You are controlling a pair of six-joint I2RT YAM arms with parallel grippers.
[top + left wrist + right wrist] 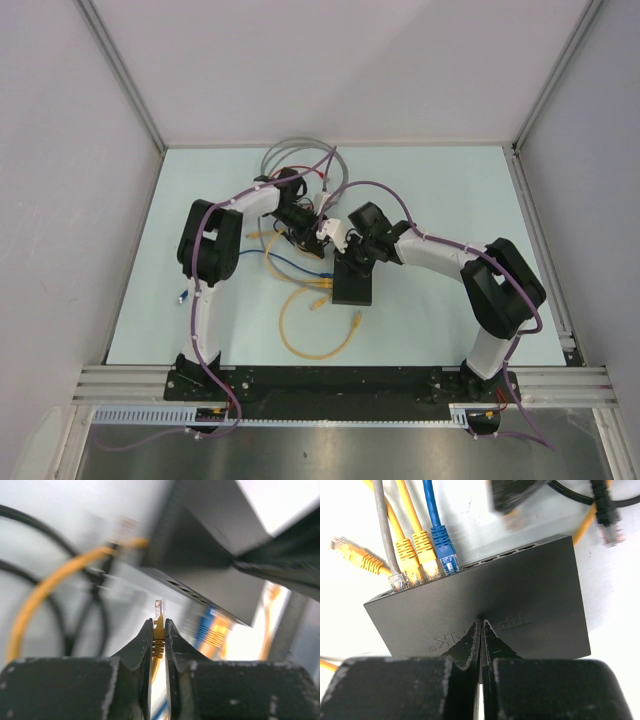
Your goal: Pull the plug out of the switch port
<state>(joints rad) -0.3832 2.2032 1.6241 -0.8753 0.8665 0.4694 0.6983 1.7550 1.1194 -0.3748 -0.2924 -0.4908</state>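
Note:
The switch point(352, 288) is a flat black box lying mid-table. In the right wrist view the switch point(520, 595) has a grey, two yellow and a blue plug point(442, 550) seated in ports at its left end. My right gripper point(481, 626) is shut, its tips pressed on the switch's top; it also shows in the top view point(352, 262). My left gripper point(159, 626) is shut on a yellow plug point(159, 632), whose clear tip is out of the ports and a short way from the switch's socket edge point(200, 592). The left gripper point(308, 232) sits just left of the switch.
Loose yellow cable loops point(300, 335) lie in front of the switch, a blue cable point(285, 262) to its left and grey cable coils point(300, 155) behind. A free yellow plug point(352, 555) lies left of the switch. Black cables point(30, 540) cross the table.

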